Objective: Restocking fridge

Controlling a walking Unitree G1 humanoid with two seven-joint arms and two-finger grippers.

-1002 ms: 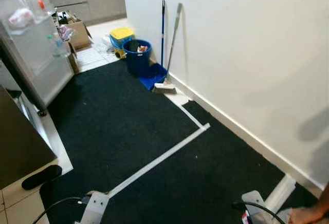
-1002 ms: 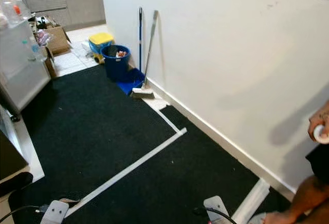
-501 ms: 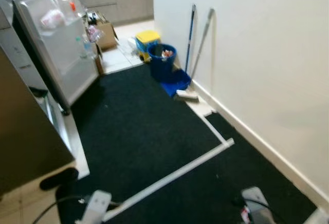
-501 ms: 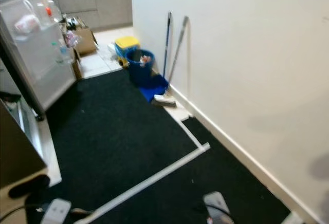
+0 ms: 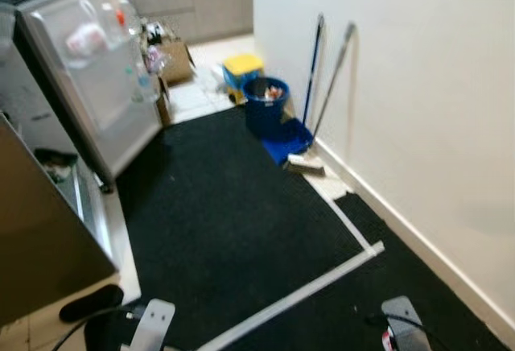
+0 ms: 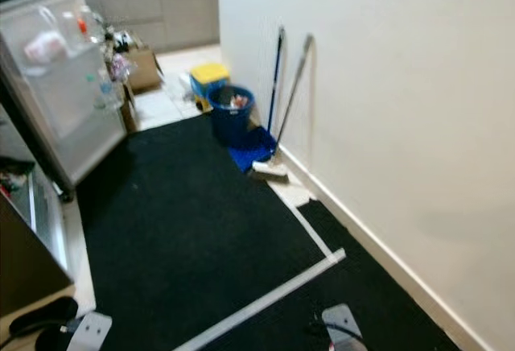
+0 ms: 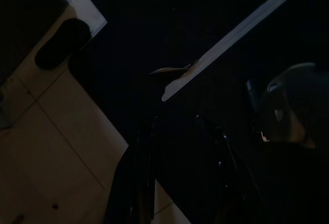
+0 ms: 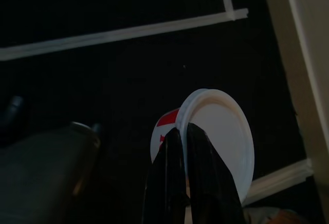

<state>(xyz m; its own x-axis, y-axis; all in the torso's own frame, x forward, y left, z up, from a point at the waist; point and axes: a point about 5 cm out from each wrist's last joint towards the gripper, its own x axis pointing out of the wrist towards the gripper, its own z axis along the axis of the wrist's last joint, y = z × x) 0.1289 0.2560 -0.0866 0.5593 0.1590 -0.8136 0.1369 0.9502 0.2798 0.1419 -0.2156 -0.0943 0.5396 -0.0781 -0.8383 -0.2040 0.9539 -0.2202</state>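
Right gripper (image 8: 186, 131) is clamped on the rim of a white container (image 8: 218, 139) with a red label, held low over the black carpet (image 5: 217, 222), near the white tape line (image 8: 123, 31) and the wall's skirting. Left gripper (image 7: 175, 131) hangs over the carpet edge by the tiled floor (image 7: 56, 152); fingers look spread, nothing between them, but the view is very dark. Fridge door (image 5: 92, 69) stands open at the carpet's far left corner, bottles in its shelves. Blue bin (image 5: 265, 103), broom (image 5: 326, 93) and mop against the wall, far side of the carpet. Black slipper (image 5: 90, 303) lies on the tiles beside the carpet's near left edge.
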